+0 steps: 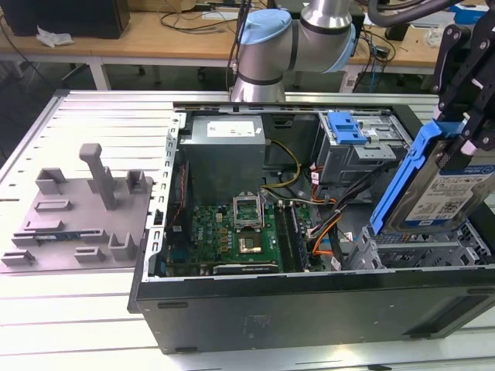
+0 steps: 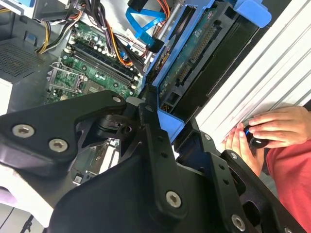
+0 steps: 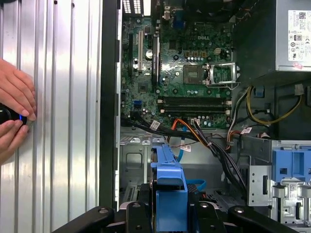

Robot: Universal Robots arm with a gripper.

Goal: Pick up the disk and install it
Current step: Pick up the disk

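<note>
The disk [image 1: 442, 197], a silver drive with a white-and-blue label in a blue frame, hangs tilted on edge over the metal drive cage [image 1: 418, 249] at the exterior view's right end of the open computer case. My black gripper [image 1: 465, 127] is shut on its upper part. In the second wrist view the disk's green circuit-board underside [image 2: 194, 51] runs away from my gripper [image 2: 163, 121]. In the first wrist view the disk's blue frame edge [image 3: 169, 187] sits between the fingers of my gripper [image 3: 170, 216], above the cage floor.
The open case [image 1: 232, 309] holds a motherboard [image 1: 240, 228], a power supply [image 1: 224, 154], bundled cables [image 1: 332, 224] and a second bay with a blue tab [image 1: 346, 127]. A grey fixture plate [image 1: 77, 216] lies at the exterior view's left. A person's hands [image 2: 269, 128] hold a small black device beside the case.
</note>
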